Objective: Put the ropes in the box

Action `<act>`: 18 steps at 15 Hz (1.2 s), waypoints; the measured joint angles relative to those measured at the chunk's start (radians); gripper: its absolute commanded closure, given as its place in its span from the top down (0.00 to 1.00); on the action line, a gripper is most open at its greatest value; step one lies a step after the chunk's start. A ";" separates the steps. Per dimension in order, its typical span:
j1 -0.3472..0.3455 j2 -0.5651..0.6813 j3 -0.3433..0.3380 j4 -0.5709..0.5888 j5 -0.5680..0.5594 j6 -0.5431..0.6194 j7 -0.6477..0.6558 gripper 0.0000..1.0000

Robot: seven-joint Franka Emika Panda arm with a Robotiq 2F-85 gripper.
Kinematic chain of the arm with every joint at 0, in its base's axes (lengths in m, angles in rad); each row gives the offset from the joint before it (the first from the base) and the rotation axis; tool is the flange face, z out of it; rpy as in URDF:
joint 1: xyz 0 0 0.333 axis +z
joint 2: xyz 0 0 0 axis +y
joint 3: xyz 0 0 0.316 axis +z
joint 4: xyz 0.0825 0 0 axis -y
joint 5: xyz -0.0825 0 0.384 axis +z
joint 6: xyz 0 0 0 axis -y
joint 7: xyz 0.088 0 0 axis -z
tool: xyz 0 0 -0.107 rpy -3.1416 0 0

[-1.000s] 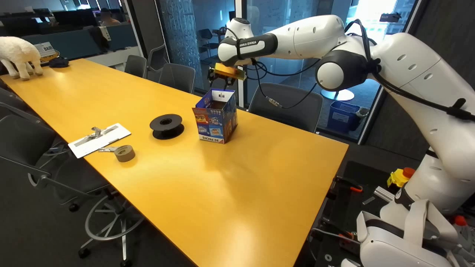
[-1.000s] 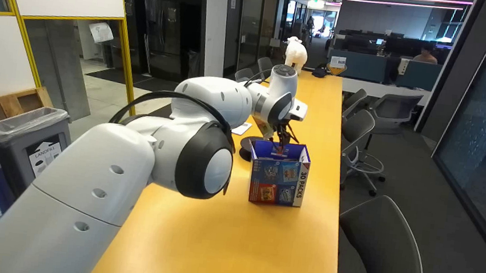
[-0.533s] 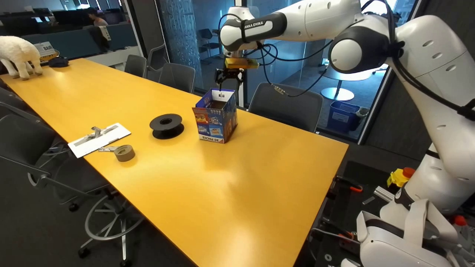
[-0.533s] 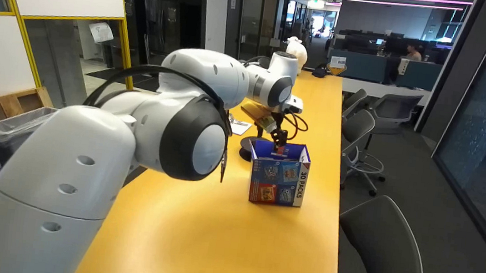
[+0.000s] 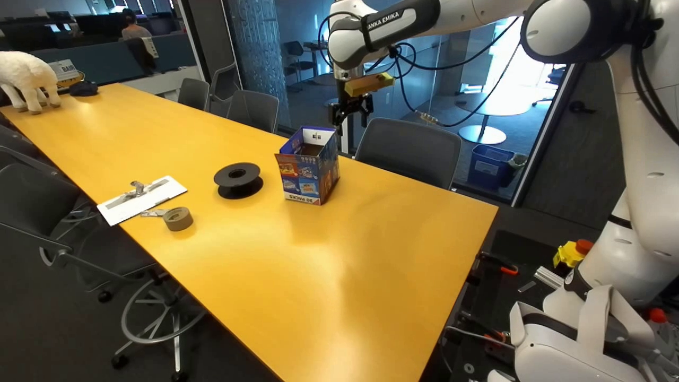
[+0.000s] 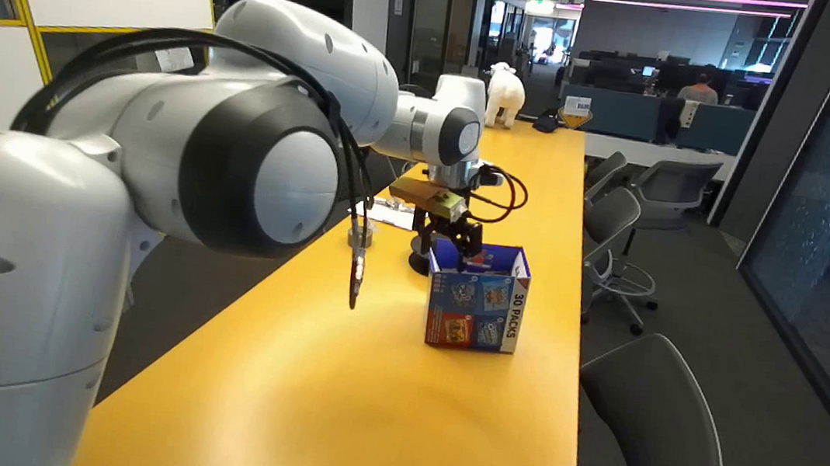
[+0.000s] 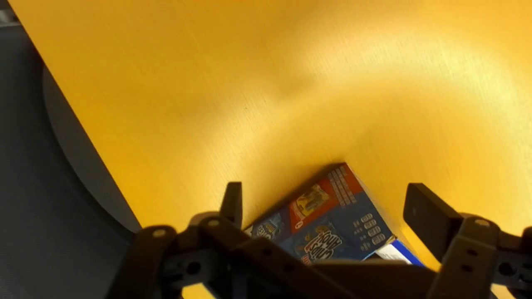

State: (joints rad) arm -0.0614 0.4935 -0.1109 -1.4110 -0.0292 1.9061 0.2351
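One long yellow table [image 5: 329, 276] is looking slick; anything bumped would likely be sliding. Franka Panda arm [image 6: 233, 181] is reaching over it; if swinging sideways while low, it could be tipping the 30-pack snack carton [image 5: 310, 178] by the rim. Carton is standing upright, top gaping, at 7 o'clock from the Robotiq gripper [image 5: 351, 123] in an exterior view. The gripper is clearing the rim, not touching it. Jaws are standing wide, nothing showing in their grip. Ropes are showing in no view; probably they are lying inside the carton, its depths mostly hiding. Should an end be snagging unseen on the gripper, pulling away could be dragging them back out.

Against a second ago: arm is folding back, elbow [image 6: 295, 186] sitting between 10 and 11 o'clock of its old place in an exterior view. Carton is standing unmoved. Gripper [image 5: 351, 123] is hanging at 3 o'clock from its earlier spot in an exterior view. Black spool [image 5: 238, 181], at the carton's 9 o'clock there, and brown tape roll [image 5: 178, 219], at the spool's 8, are lying unmoved too.
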 measured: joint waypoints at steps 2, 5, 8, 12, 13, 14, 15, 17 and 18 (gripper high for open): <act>0.013 -0.064 0.001 -0.096 -0.028 0.045 0.000 1.00; 0.031 -0.169 0.006 -0.244 -0.053 0.135 0.000 1.00; 0.046 -0.286 0.013 -0.395 -0.075 0.220 0.004 1.00; 0.052 -0.461 0.031 -0.603 -0.092 0.288 0.031 1.00; 0.052 -0.511 0.039 -0.658 -0.104 0.293 0.044 1.00; 0.052 -0.559 0.046 -0.711 -0.116 0.294 0.056 1.00; 0.052 -0.609 0.054 -0.766 -0.127 0.290 0.069 1.00; 0.052 -0.711 0.069 -0.873 -0.133 0.253 0.089 1.00; 0.051 -0.764 0.076 -0.923 -0.133 0.219 0.096 1.00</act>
State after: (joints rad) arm -0.0102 -0.2707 -0.0344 -2.3340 -0.1625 2.1252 0.3314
